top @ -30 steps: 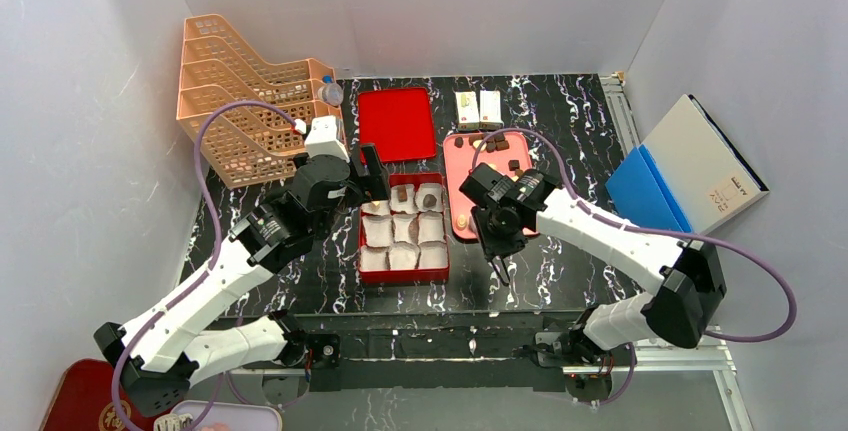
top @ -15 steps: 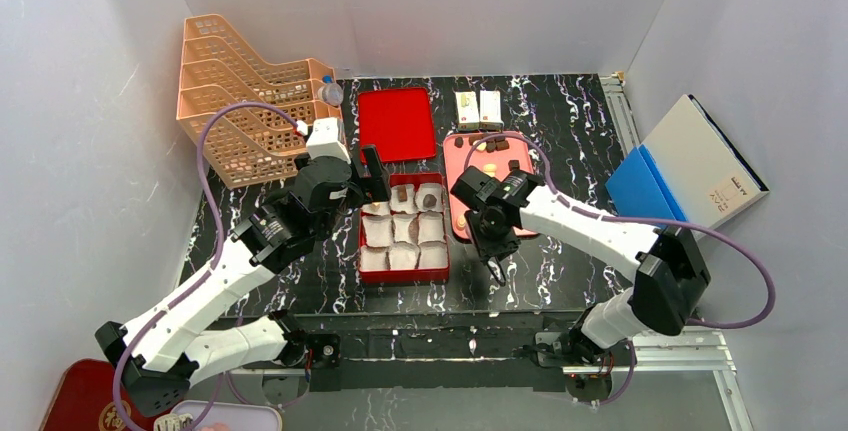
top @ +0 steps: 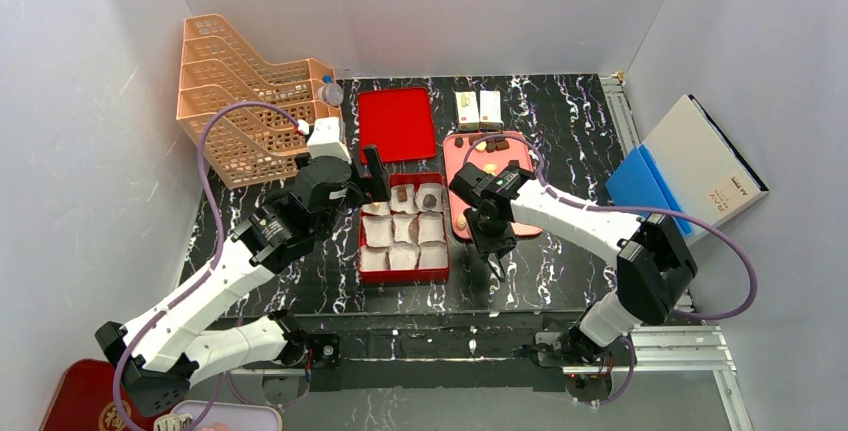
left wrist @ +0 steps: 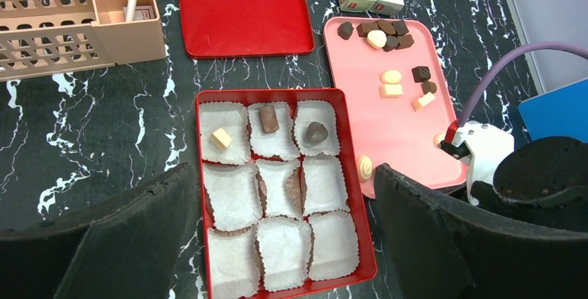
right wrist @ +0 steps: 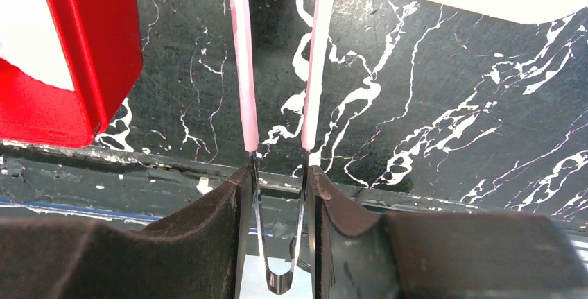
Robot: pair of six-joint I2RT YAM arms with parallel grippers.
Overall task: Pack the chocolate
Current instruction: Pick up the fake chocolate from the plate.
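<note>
Chocolate (left wrist: 392,77) pieces, dark and pale, lie scattered on a pink tray (left wrist: 388,132), right of a red box (left wrist: 270,93) of paper cups (left wrist: 281,188). Three pieces sit in the box's far row. They look small, light, hard and smooth, likely to slip or mark, so each is best pinched gently across its sides. The right tool (right wrist: 279,174) is clamped on tweezers (right wrist: 244,70), prongs apart over the table (right wrist: 430,105) between box and tray, tips out of view. That arm reaches in from the right, wrist above the tray's near left corner. The left tool (left wrist: 283,171) hangs wide open above the box.
</note>
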